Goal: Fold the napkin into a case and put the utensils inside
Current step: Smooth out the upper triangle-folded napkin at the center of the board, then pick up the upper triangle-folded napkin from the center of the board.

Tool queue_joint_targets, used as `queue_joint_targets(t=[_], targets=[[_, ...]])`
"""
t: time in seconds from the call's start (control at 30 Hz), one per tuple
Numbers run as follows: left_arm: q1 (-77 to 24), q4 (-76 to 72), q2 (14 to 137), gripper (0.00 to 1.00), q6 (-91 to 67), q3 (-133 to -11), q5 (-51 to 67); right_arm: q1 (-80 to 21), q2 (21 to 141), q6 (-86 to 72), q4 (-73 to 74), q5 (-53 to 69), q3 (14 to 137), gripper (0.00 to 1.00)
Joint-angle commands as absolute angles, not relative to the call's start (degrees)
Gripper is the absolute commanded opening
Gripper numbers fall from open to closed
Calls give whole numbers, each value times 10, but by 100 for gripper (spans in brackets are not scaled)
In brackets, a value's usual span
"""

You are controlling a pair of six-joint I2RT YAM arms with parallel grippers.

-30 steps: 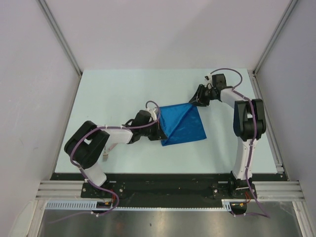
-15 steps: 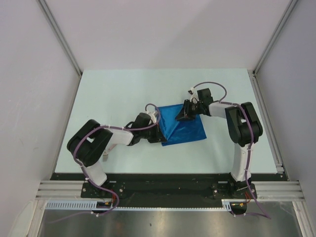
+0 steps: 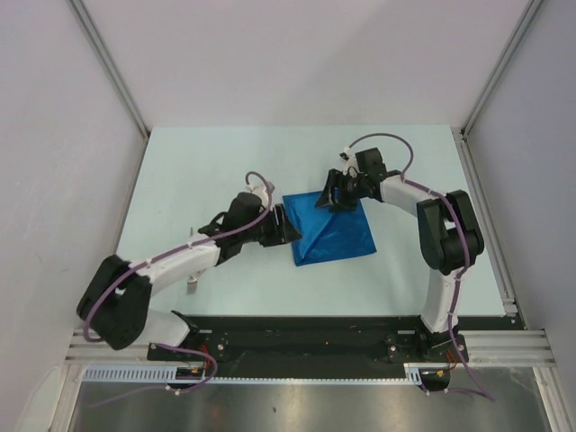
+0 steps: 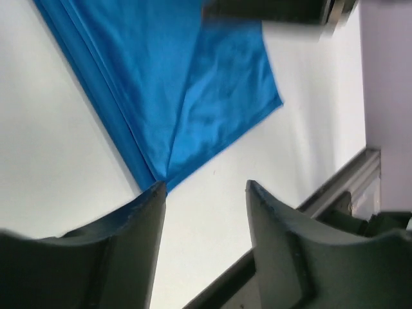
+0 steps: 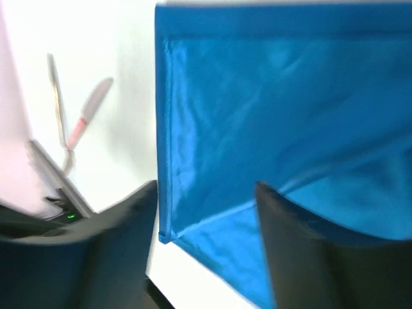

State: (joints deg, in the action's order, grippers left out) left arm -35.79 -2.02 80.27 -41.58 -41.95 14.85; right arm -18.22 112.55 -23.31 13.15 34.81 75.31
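two slim arms of one build – the left arm (image 3: 180,261) and the right arm (image 3: 430,290) each have white tubular links between bulky black joint housings. a mauve cable (image 3: 378,139) runs along each arm in loose loops. both rise from a black base plate (image 3: 288,346) on a silver slotted rail (image 3: 90,342). the left fingers (image 4: 277,251) and the right fingers (image 5: 302,251) are thick, dark grey slabs with rounded edges.

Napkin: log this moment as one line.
napkin folded, diagonal crease, flat on table | left jaws open at its left edge | right jaws open over its far edge | utensils outside, not yet inserted
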Motion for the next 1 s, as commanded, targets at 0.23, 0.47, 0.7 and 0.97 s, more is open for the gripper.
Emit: queue_joint_targets(t=[0.23,0.47,0.7,0.97], targets=[[-279,207,926,73,-355,-659,39,-375,983,-238,271,5,734,80],[-276,155,1055,57,-342,-744,43,-418,962,-255,272,-65,693,72],[-279,142,1126,57,-328,-777,25,-417,942,-250,233,-28,647,68],[-279,109,1173,54,-319,-792,23,-421,970,-252,206,-5,660,54]])
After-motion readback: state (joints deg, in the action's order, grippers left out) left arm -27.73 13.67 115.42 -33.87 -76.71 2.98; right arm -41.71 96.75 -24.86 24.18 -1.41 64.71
